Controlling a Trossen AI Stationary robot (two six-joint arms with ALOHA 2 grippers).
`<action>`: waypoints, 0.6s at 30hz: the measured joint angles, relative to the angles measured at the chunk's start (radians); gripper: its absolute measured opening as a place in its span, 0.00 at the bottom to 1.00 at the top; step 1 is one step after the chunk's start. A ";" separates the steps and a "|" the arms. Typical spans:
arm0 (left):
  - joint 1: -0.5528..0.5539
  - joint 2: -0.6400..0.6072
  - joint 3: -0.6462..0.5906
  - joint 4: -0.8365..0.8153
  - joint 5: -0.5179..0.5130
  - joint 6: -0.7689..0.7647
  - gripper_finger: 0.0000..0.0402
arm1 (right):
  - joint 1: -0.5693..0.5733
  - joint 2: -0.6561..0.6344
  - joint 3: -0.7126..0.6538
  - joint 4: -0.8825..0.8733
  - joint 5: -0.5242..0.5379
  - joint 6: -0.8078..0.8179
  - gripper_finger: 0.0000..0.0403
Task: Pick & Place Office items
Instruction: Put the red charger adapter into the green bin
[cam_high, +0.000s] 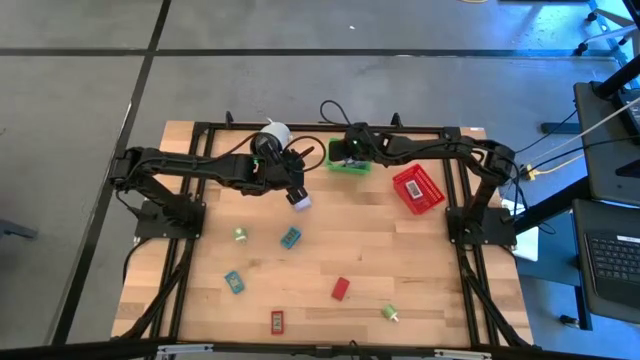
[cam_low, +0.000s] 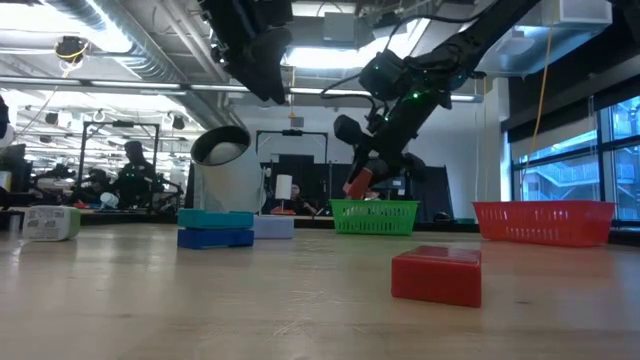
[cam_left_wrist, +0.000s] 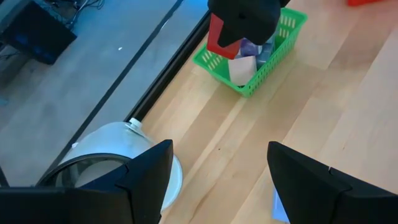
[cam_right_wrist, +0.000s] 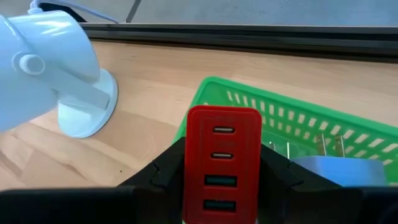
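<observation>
right gripper (cam_right_wrist: 221, 186): over the green basket (cam_high: 349, 163) at the far middle of the table (cam_high: 400, 260), fingers clamped on a red block (cam_right_wrist: 222, 163) with 4 slots on its face; low view shows the block (cam_low: 358, 183) held tilted just above the basket rim (cam_low: 375, 207), not yet dropped.
left gripper (cam_left_wrist: 217, 180): above the table's far-left middle, fingers spread wide apart, holding nothing; a lavender piece (cam_high: 299, 201) lies on the wood just by its tip.
green basket contents: white and lavender pieces (cam_left_wrist: 245, 65) already inside, seen through the mesh in the left wrist view.
red basket (cam_high: 418, 189): far right, just right of the green one, apart from it.
white desk lamp: far side, left of the green basket, near the left gripper.
loose items on table: teal piece (cam_high: 290, 237) mid-left; green piece (cam_high: 241, 234) left of it; teal piece (cam_high: 234, 282) nearer, left; red block (cam_high: 341, 288) near middle; red packet (cam_high: 277, 321) at the near edge; green piece (cam_high: 389, 313) near right.
background: a person stands far off in the room in the low view.
</observation>
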 joint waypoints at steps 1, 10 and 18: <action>0.000 0.000 0.000 0.000 0.000 -0.002 0.64 | 0.000 0.000 0.000 0.000 0.001 0.002 0.34; 0.000 0.000 0.000 -0.006 0.001 -0.019 0.64 | 0.000 0.000 0.000 -0.004 -0.023 -0.006 0.34; 0.000 0.000 0.000 -0.087 0.015 -0.096 0.64 | 0.000 0.000 0.000 -0.004 -0.078 -0.004 0.43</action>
